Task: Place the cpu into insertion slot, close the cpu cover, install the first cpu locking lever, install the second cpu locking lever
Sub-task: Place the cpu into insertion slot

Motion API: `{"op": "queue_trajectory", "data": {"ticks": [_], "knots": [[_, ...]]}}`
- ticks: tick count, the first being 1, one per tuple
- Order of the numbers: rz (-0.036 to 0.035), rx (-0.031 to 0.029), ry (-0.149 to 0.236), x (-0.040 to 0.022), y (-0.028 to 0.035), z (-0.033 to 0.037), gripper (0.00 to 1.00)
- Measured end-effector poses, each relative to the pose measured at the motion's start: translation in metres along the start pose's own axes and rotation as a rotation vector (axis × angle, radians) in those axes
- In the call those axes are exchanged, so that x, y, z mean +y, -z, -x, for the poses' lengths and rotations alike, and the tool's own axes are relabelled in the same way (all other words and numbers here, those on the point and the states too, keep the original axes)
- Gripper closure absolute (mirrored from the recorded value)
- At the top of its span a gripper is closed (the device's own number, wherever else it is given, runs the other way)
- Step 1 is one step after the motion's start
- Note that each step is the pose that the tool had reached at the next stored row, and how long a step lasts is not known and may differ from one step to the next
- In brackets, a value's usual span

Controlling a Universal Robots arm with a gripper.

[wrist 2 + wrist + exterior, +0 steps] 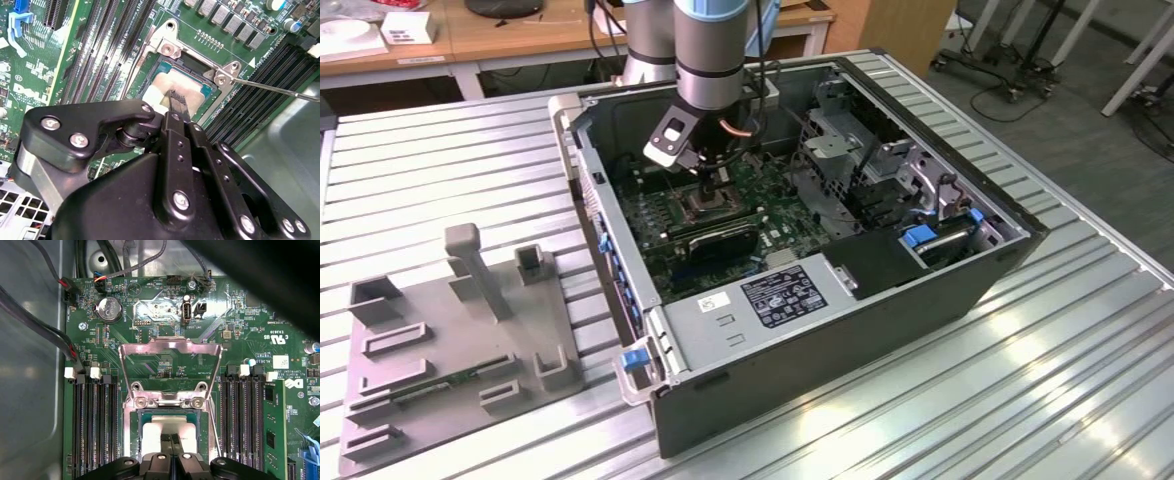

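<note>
In the exterior view my gripper (708, 198) reaches down into the open computer case onto the insertion slot (698, 212) on the green board. In both wrist views the cpu (159, 88) (159, 432) lies flat inside the slot's metal rim (150, 56) (131, 440), silvery top up. My gripper (176, 100) (172, 440) is shut, its joined fingertips resting on or just above the middle of the cpu. The cpu cover (170, 346) stands open, swung back from its hinge. A thin locking lever (270, 89) sticks out beside the slot.
Long black memory slots (92, 425) (247, 420) flank the socket on both sides. Cables (45, 335) run along the case wall. A drive cage (854, 150) and case walls (594, 190) enclose the board. A grey fixture (454, 330) sits on the table at the exterior view's left.
</note>
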State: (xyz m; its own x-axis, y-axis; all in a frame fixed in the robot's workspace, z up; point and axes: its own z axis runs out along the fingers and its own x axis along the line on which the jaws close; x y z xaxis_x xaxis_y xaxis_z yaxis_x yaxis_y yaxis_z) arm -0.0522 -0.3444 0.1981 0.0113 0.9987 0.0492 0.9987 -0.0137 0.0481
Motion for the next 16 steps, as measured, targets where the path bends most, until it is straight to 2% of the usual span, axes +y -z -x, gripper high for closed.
{"op": "queue_trajectory", "data": {"ticks": [3, 10, 16], "knots": [[0.0008, 0.0015, 0.0, 0.0004, 0.002, -0.0005, 0.89], [-0.0003, -0.0008, 0.0, 0.0006, 0.0123, -0.0007, 0.89], [-0.0003, -0.0061, 0.0, 0.0011, 0.0228, -0.0012, 0.89]]}}
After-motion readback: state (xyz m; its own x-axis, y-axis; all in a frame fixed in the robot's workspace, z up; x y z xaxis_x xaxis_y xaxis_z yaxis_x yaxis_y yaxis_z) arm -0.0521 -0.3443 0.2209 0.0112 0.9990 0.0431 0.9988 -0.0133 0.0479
